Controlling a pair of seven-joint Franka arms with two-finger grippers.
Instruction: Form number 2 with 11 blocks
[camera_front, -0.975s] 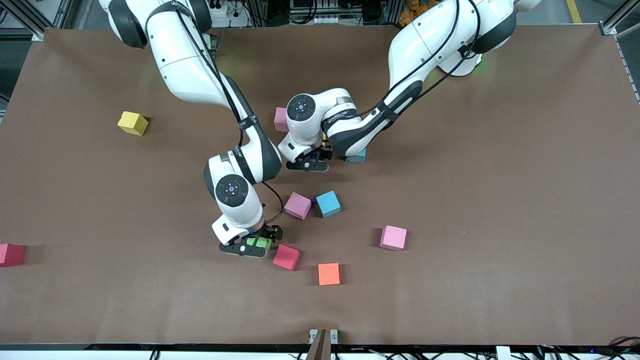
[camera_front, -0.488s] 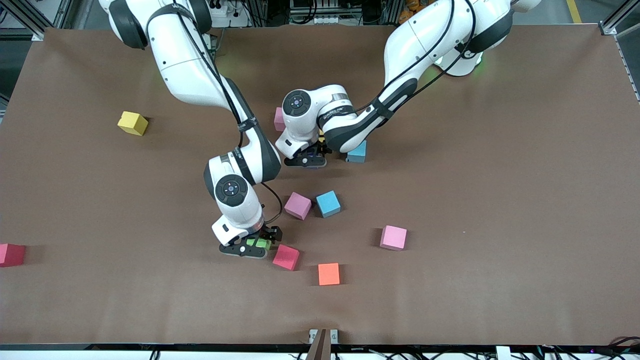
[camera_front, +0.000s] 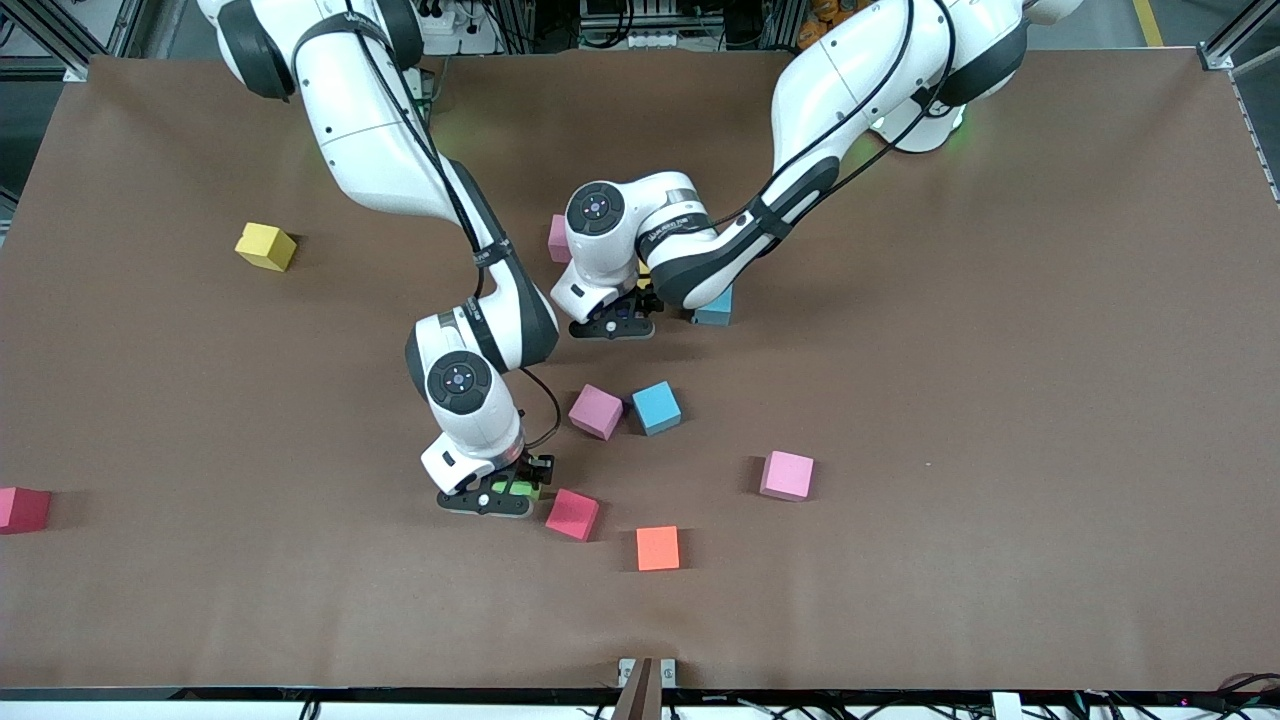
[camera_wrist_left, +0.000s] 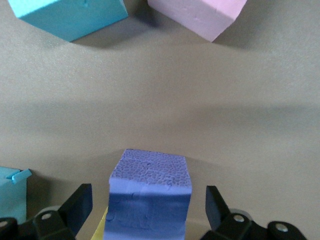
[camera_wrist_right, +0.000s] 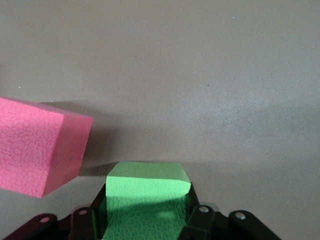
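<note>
Right gripper is low at the table near the front camera, jaws pinched onto the green block; fingers touch both sides. Dark pink block sits just beside it, toward the left arm's end.

Left gripper is down mid-table, jaws spread wide around the purple block, with clear gaps on both sides, not gripping. A yellow edge shows under that block.

Other blocks:
- 1 blue just beside the left gripper
- mauve-pink and blue paired, nearer the camera
- light pink, orange nearer still
- yellow and red toward the right arm's end
- pink partly hidden by the left arm
</note>
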